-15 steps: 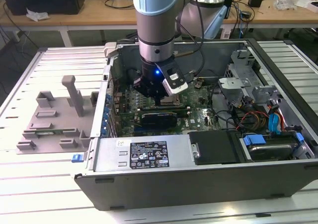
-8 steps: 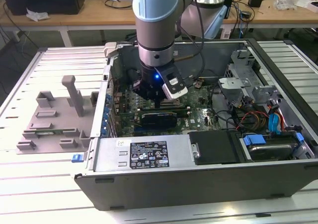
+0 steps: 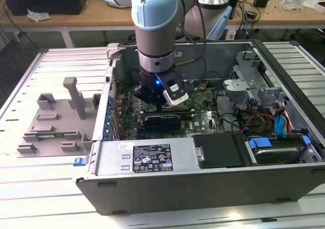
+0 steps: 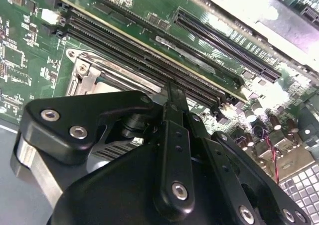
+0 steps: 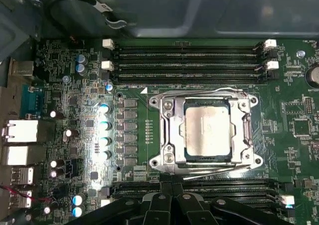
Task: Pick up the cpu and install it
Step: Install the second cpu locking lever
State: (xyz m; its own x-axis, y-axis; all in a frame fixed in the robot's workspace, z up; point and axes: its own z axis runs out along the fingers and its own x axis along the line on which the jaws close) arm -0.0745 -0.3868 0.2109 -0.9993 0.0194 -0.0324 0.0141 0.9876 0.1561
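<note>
The pincer (image 3: 161,106) hangs low inside the open computer case (image 3: 203,183), right over the motherboard (image 3: 203,118), and its fingers are closed; nothing shows between them. In the first wrist view the dark linkage of the pincer (image 5: 172,205) sits at the near side, and just beyond it, past a bank of black memory slots (image 5: 199,189), lies the cpu (image 5: 207,130). It rests flat, silver top up, inside the metal-framed socket (image 5: 167,130), apart from the pincer and not touched by it. Beyond the socket, more memory slots (image 5: 189,63) run across the board toward the far case wall. In the second wrist view the pincer (image 4: 172,135) stands in front of the socket frame (image 4: 84,73). Out on the surface (image 3: 51,188), at the exterior view's left and outside the case, stands the grey tray (image 3: 56,120) with its upright blocks.
</note>
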